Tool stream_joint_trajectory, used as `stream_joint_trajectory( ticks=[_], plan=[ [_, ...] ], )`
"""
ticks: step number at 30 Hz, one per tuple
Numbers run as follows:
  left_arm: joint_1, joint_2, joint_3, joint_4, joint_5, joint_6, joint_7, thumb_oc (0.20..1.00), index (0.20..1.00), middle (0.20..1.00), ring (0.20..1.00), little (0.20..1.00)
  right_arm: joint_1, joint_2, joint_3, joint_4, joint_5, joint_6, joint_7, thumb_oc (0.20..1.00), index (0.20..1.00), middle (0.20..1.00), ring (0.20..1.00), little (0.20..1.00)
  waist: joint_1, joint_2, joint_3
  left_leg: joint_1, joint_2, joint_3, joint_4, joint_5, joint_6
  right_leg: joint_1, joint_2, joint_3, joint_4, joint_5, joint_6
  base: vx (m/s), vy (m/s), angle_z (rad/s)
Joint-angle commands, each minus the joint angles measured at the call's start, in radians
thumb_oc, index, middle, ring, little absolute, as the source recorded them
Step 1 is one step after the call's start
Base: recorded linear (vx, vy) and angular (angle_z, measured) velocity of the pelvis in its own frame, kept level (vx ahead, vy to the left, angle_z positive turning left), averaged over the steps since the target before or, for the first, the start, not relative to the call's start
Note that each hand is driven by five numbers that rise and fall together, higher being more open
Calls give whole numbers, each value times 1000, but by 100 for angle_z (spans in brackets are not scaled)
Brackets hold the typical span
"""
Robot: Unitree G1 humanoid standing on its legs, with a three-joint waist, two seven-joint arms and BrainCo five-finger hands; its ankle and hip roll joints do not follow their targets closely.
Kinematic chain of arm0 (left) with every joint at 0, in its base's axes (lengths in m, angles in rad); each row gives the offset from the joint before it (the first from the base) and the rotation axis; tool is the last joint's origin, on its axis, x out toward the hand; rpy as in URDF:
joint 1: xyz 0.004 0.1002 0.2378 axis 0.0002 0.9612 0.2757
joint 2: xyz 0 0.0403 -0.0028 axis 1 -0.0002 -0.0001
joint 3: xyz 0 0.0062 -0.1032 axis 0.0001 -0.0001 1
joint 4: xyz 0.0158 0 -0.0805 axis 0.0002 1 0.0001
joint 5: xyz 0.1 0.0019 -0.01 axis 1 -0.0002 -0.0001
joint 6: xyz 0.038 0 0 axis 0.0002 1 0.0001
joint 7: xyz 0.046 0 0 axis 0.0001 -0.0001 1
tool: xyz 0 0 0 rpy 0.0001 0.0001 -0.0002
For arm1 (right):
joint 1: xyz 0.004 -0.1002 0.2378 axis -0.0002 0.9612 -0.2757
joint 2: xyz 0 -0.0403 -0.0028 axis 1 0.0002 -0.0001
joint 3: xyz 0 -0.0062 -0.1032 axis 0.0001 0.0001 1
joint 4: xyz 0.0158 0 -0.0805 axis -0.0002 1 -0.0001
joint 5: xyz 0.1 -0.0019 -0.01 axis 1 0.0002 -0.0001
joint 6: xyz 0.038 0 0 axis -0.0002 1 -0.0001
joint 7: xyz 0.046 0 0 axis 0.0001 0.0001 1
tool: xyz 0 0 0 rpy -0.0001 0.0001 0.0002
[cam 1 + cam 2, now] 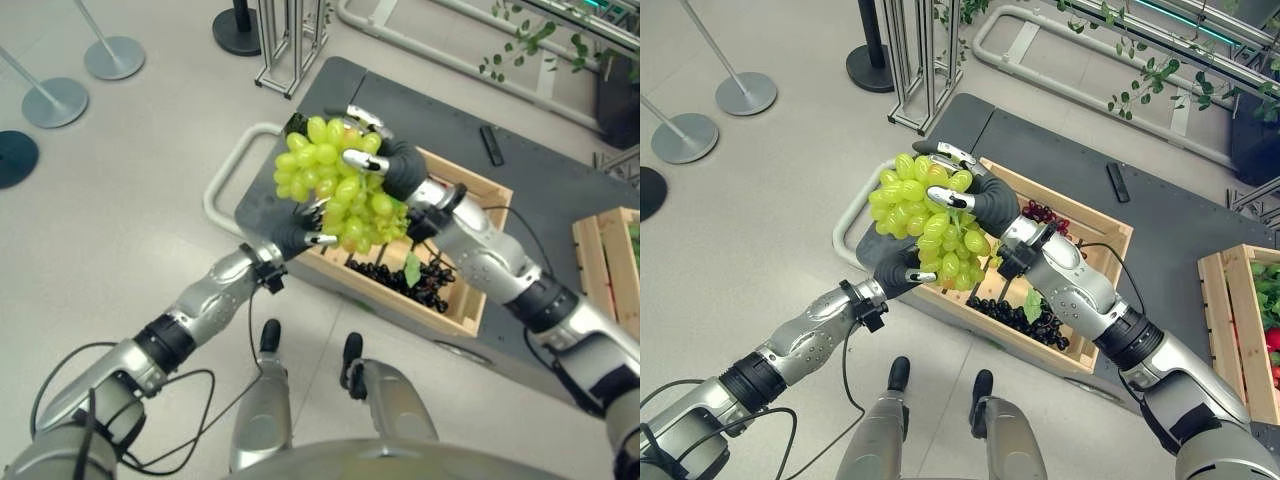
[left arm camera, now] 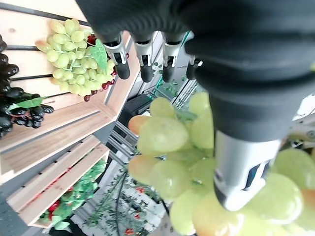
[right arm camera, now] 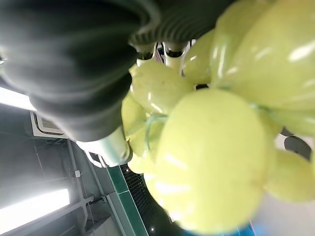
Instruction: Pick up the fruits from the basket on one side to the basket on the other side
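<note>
- Left hand (image 1: 902, 268): it comes in from 7 o'clock and sits under the green grape bunch (image 1: 925, 220), cupping it from below; a silver-tipped finger curls against the lowest grapes, and the left wrist view shows the thumb pressed on the fruit. Judged as supporting the bunch, not yet grasping it.
- Green grape bunch: held aloft between both hands, above the 9 o'clock corner of the near wooden basket (image 1: 1095, 228), clear of its rim.
- Right hand (image 1: 980, 200): it reaches in from 4 o'clock and clamps the bunch's upper side, fingers wrapped over the top grapes. Grasping the same bunch.
- Near wooden basket: it stands on the dark grey surface (image 1: 1160, 215) and holds dark grapes (image 1: 1025, 318); the left wrist view shows another green bunch (image 2: 74, 59) lying in a basket.
- Second basket (image 1: 1240, 330): at 3 o'clock, well apart, with green leaves and red fruit inside.
- Step in hand: passing the bunch from the right hand to the left.
- Next move: swing the bunch across toward 3 o'clock, both hands moving together so it does not slip, then lower it in and let go.
</note>
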Motion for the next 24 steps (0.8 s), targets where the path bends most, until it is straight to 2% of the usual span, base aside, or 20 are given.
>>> stream_joint_trajectory(
  ticks=[1, 11, 24],
  plan=[
    [-15, -19, 31, -38, -36, -24, -33, 1000, 1000, 1000, 1000, 1000, -31, 53, -77, -66, 22, -51, 39, 200, 200, 200, 200, 200, 5, -29, -13, 9, -24, 31, 22, -36, 36, 50, -43, 42, -18, 12, 92, 0, 0, 0],
    [-72, -87, -8, -24, -33, -32, -24, 1000, 1000, 1000, 1000, 1000, -32, 116, -53, -36, 30, -44, 37, 200, 200, 200, 200, 200, -4, -30, -14, 6, -24, 31, 25, -36, 38, 44, -45, 46, -14, 15, 90, 0, 0, 0],
    [-136, -107, -58, -13, -1, -36, -23, 1000, 1000, 1000, 1000, 1000, -34, 163, -28, -16, 42, -36, 31, 200, 200, 200, 200, 200, -8, -29, -14, 3, -25, 34, 21, -32, 40, 40, -47, 50, -13, 19, 92, 0, 0, 0]
  ],
)
